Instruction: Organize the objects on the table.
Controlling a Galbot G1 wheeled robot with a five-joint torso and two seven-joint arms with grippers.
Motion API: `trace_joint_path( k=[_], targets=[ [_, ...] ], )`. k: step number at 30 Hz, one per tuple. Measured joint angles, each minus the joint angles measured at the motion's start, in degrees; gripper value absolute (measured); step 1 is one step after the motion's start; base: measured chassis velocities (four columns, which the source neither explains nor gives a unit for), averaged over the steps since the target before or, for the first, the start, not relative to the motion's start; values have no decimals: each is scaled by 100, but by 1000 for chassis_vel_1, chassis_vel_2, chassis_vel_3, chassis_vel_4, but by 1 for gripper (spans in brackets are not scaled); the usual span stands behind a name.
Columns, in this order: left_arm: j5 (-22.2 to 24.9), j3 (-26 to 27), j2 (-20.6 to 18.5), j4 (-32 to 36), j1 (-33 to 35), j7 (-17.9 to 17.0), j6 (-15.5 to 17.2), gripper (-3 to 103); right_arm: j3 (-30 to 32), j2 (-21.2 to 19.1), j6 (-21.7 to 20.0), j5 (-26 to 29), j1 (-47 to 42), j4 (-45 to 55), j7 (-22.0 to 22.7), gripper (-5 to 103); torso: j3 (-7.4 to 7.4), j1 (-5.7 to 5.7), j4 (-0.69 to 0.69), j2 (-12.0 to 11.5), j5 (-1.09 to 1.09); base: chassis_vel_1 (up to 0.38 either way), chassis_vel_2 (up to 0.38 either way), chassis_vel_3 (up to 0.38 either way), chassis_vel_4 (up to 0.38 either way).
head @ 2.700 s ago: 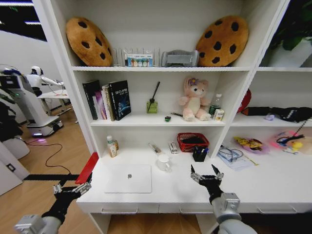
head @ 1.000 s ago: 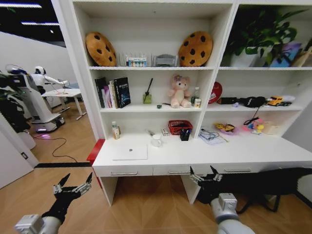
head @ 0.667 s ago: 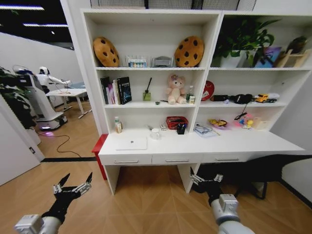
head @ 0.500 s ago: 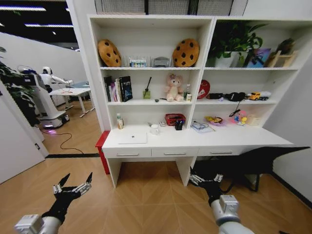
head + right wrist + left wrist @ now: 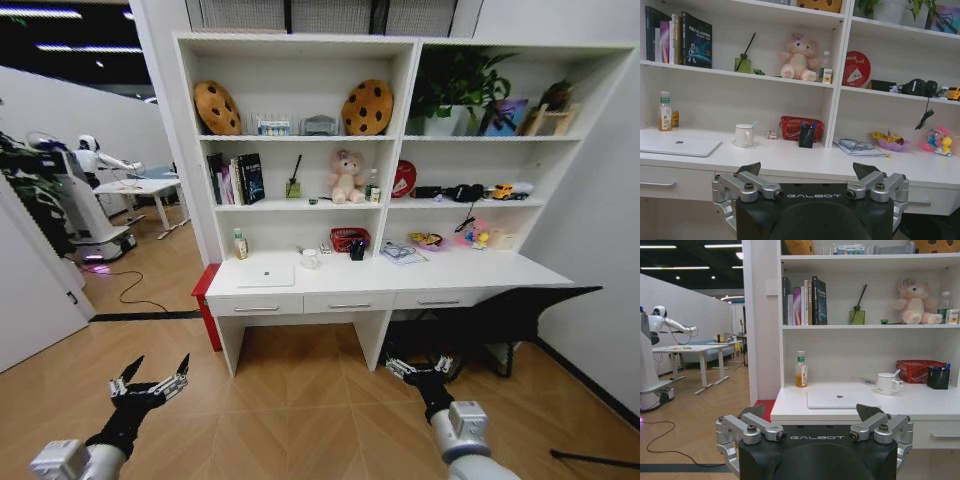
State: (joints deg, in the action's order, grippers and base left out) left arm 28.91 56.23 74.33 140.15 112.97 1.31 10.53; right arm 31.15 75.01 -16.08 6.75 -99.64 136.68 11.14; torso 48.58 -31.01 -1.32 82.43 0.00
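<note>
The long white table (image 5: 370,287) stands some way ahead of me, under a white shelf unit. On it lie a thin silver laptop (image 5: 265,276) (image 5: 842,399) (image 5: 680,146), a white mug (image 5: 886,384) (image 5: 744,135), a green-capped bottle (image 5: 800,371), a red basket (image 5: 801,128), a black pen holder (image 5: 806,136) and papers (image 5: 860,147). My left gripper (image 5: 150,378) (image 5: 811,412) and right gripper (image 5: 420,368) (image 5: 807,170) hang low over the wooden floor, well short of the desk. Both are open and hold nothing.
Shelves above the desk hold books (image 5: 232,180), a pink plush bear (image 5: 345,177), two cookie cushions (image 5: 216,107) and a plant (image 5: 455,85). A red box (image 5: 205,300) stands by the desk's left end, and a dark shape (image 5: 500,320) by its right. Another robot (image 5: 75,200) stands at the far left.
The head view has pulled back from the desk, so the whole shelf unit and more floor show. The things on the desk have not moved. Both grippers keep the same open pose.
</note>
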Motion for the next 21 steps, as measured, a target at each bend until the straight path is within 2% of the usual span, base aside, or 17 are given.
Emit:
trace_joint_path(
  k=[21],
  targets=[
    [0, 0, 0, 0, 0, -1, 0, 100, 0, 0, -8, 1, 0, -4, 1, 100, -2, 6, 0, 3, -1, 0, 0, 0, 0]
  ],
)
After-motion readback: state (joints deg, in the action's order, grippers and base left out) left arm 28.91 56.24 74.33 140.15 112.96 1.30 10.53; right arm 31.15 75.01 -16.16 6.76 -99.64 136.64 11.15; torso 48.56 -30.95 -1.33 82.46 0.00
